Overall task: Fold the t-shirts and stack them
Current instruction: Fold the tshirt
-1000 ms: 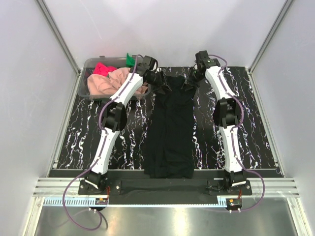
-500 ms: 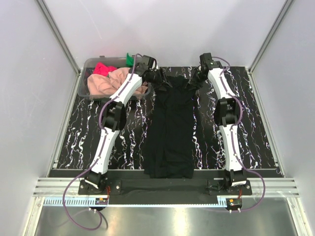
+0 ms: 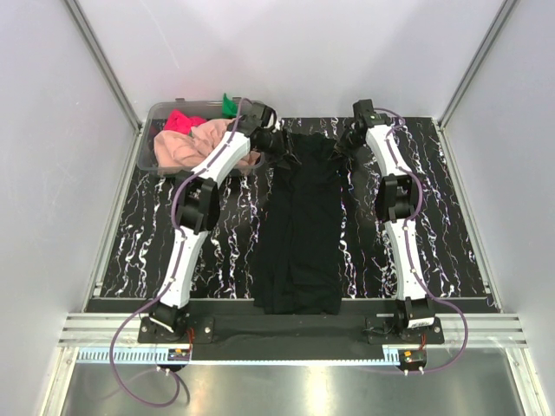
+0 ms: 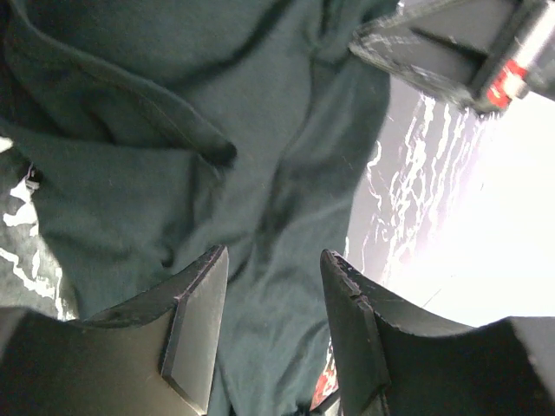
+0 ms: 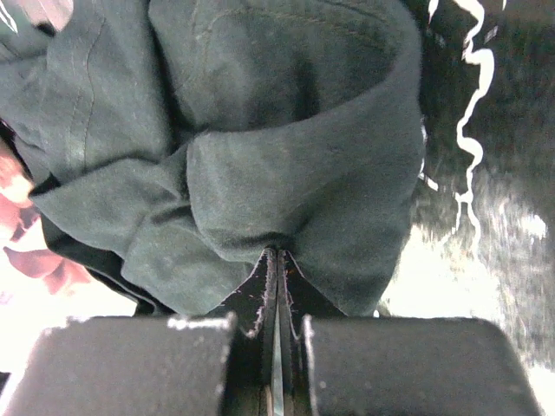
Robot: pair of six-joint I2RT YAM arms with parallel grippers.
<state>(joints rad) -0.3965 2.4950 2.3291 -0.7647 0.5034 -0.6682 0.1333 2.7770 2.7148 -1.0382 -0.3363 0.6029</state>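
Note:
The black t-shirt (image 3: pixel 299 225) lies as a long narrow strip down the middle of the table, its far end rumpled. My left gripper (image 3: pixel 282 146) hovers at that end's left corner, open, with dark cloth (image 4: pixel 173 104) under and between its fingers (image 4: pixel 201 321). My right gripper (image 3: pixel 342 143) is at the right corner. Its jaws are pressed together on a bunched fold of the shirt (image 5: pixel 286 173) at the tips (image 5: pixel 276 253). A peach-pink t-shirt (image 3: pixel 195 146), a bright pink-red one (image 3: pixel 180 120) and a green one (image 3: pixel 228 104) lie in the tub.
The clear plastic tub (image 3: pixel 149 160) stands at the far left corner of the black marbled table (image 3: pixel 139 234), right beside my left forearm. White walls and metal posts close in the back and sides. The right gripper's body (image 4: pixel 451 43) shows in the left wrist view.
My right gripper has closed on the shirt's far right corner. Both grippers have shifted slightly at the far end, and the cloth there is more bunched.

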